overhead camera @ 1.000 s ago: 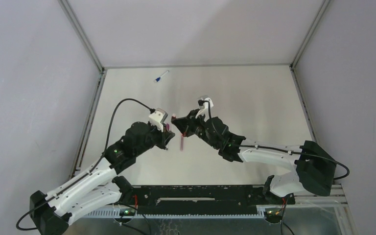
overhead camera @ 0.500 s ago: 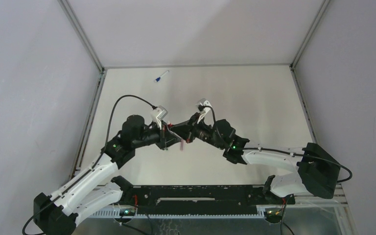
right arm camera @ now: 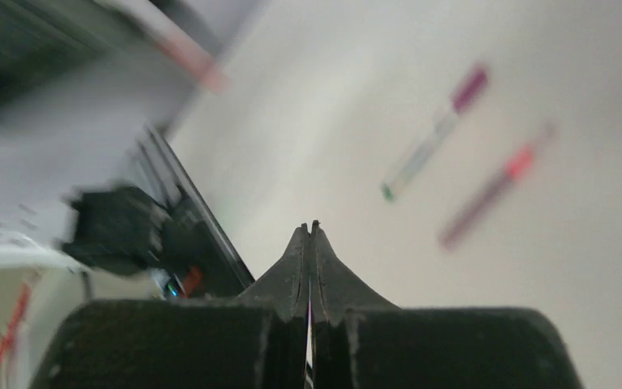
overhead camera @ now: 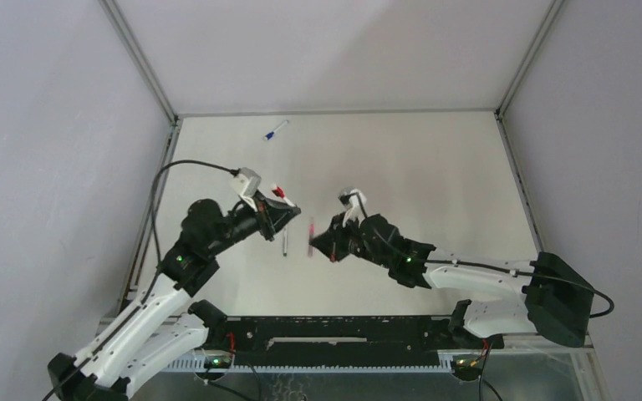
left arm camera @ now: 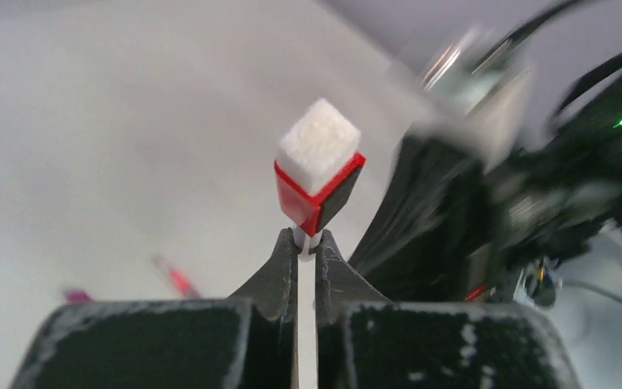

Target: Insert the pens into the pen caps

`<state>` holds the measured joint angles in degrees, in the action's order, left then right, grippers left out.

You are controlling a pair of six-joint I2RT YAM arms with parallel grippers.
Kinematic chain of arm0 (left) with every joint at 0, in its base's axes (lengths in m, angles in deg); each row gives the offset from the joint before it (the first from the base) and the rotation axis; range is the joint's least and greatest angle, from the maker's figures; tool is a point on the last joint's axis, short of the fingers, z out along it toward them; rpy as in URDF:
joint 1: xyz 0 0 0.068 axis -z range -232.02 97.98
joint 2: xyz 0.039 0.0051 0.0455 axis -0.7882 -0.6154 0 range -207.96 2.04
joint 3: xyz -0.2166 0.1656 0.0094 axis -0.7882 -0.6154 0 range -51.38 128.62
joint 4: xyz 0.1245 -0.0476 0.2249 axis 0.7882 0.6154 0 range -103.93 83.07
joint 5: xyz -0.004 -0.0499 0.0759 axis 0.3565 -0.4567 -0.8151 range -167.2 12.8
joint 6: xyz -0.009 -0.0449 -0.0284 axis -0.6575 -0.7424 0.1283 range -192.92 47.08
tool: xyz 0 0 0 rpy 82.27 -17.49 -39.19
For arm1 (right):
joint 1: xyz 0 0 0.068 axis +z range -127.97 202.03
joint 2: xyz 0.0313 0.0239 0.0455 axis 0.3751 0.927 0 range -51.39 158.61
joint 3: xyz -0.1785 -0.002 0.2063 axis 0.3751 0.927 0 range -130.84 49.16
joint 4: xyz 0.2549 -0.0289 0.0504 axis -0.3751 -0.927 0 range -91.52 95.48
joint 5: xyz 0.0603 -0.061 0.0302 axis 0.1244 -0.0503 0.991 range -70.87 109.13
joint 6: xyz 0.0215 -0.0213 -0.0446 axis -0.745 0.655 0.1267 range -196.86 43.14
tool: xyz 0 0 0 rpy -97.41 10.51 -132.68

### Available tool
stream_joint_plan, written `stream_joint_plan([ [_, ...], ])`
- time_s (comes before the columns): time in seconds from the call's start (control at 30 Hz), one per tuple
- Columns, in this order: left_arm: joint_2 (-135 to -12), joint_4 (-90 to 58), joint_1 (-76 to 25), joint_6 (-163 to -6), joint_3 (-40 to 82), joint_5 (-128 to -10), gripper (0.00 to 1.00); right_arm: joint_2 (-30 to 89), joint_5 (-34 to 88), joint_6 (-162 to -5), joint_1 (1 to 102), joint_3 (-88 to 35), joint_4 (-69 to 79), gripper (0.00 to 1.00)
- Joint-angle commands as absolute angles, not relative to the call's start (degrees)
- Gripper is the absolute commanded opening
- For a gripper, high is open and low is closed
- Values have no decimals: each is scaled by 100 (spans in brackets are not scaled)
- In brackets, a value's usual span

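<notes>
Both arms had drawn a little apart since the earlier frames, when their tips nearly met over the middle of the counter (overhead camera: 435, 167); the left one had risen and the right one had moved slightly to the right and nearer.

The left tool (overhead camera: 288, 209) (left arm camera: 306, 243) was pinched shut on a thin white pen (left arm camera: 306, 324), whose barrel ran up between the fingers. A red cap (left arm camera: 317, 190) with a white block on top sat on the pen's end, just past the fingertips and clear of the counter.

The right tool (overhead camera: 316, 242) (right arm camera: 310, 231) was fully closed, fingers pressed flat together, with nothing between them. From above, its tip sat just beside the near end of a pinkish pen (overhead camera: 311, 227) (right arm camera: 494, 190) lying on the counter; it was well above the pen, not touching it.

Left of that pen and roughly parallel to it lay a purple-capped pen (overhead camera: 285, 244) (right arm camera: 433, 142) with a pale barrel, partly under the left tool. A blue-capped pen (overhead camera: 275, 129) lay well apart from the rest, near the far edge of the counter, left of the middle.

Both wrist views were blurred, so finer detail on the loose pens was lost.
</notes>
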<state>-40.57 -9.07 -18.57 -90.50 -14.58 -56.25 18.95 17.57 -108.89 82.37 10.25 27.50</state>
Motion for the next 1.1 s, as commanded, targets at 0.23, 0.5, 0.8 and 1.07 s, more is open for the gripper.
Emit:
stream_joint_plan([
  [0.23, -3663, -2212, -1874, -8968, -979, -5912, 0, 1990, 1529, -11235, 8303, 1343, 1180, 0],
  [0.5, -4036, -1800, -1872, -8936, -1115, -4932, 0, 214, 2337, -10209, 7880, 1443, 1442, 32],
  [0.8, -4322, -1516, -1502, -8987, -1341, -3936, 0, -129, 4061, -9297, 6870, 25, 575, 47],
  [1.07, -4779, -1197, -769, -8850, -1185, -4172, 0, 637, 4790, -9441, 6927, -428, 1000, 53],
])
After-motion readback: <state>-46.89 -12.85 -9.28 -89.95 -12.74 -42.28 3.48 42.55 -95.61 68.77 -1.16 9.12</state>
